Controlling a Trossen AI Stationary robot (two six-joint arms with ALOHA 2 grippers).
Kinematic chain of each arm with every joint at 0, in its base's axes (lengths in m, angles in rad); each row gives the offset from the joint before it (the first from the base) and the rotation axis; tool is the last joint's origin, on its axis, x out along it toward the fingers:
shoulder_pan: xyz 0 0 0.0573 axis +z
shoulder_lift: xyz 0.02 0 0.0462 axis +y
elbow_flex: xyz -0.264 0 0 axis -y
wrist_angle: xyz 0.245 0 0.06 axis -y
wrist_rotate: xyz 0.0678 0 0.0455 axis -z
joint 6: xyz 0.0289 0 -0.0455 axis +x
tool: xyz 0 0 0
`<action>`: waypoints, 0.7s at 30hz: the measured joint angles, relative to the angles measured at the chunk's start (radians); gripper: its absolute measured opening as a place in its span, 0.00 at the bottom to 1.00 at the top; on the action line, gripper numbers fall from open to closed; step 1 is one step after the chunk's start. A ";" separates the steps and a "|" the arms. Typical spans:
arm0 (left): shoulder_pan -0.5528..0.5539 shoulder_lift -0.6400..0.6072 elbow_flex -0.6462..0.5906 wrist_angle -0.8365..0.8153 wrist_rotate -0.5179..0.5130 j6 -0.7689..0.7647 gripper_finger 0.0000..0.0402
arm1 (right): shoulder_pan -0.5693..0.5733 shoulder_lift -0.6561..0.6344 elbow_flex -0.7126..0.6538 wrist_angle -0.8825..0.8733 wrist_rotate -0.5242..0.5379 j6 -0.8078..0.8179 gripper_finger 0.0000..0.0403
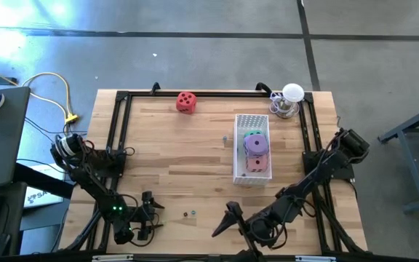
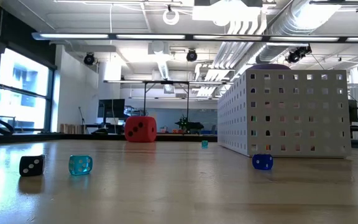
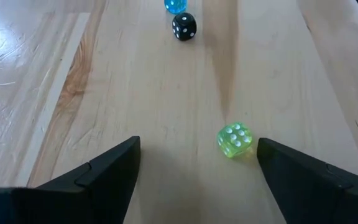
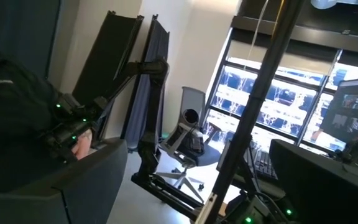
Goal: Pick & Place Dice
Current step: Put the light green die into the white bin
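Dice sit in several places: the red die, soft with dark pips, lies alone at the upper middle of the high view, while the purple die, pink die and green die are stacked inside the white perforated bin right of centre. No readable writing shows. The left gripper, lower left, has its fingers apart over the wood beside a small yellow-green die. The right gripper, bottom centre, is spread wide, empty.
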 joint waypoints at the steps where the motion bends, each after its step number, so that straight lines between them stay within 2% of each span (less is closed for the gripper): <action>1: 0.002 0.000 0.000 0.001 0.000 0.001 0.77 | 0.000 0.000 0.000 -0.001 0.006 0.000 0.95; 12: 0.033 0.007 0.001 0.019 0.019 0.063 0.77 | -0.006 0.000 0.000 -0.004 0.075 0.018 0.95; 21: 0.019 0.066 0.002 0.053 -0.019 0.005 0.75 | -0.020 0.000 0.000 -0.021 0.072 0.026 0.95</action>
